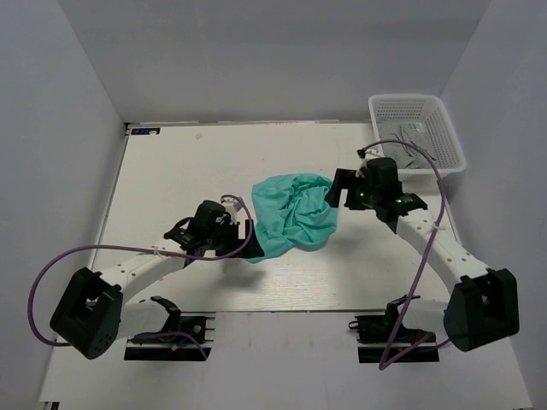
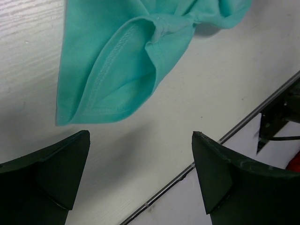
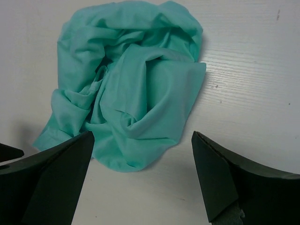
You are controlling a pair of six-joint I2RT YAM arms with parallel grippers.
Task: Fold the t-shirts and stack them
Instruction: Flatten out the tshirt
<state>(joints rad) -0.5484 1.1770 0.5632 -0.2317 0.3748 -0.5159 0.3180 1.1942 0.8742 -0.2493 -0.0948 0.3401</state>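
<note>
One white table (image 1: 171, 162), beneath the t-shirt, bearing everything else. One turquoise t-shirt (image 1: 295, 213), crumpled into a loose heap, nowhere flat; folding judged not yet begun. White mesh basket (image 1: 408, 97), well apart from the t-shirt, beyond it to the right, out of play.

Left gripper (image 2: 140, 136), just beside the t-shirt's near left edge, jaws spread wide, holding nothing, facing a hemmed opening (image 2: 110, 61), probably a sleeve. Right gripper (image 3: 143, 136), just beside the t-shirt's right edge, jaws likewise wide apart and empty, facing the bunched middle.

Likely hazards, by judgement:
- pinching several layers at once in the thick folds, and so lifting a bundle rather than one edge;
- closing on the sleeve instead of a shoulder or the bottom hem, and so spreading the cloth crooked;
- dragging thin soft cloth across the wood without opening it;
- pulling unevenly from the two sides, and so twisting the heap tighter.

Neck and shoulder seams hidden within the folds, hence an uncertain choice of grasp point.
</note>
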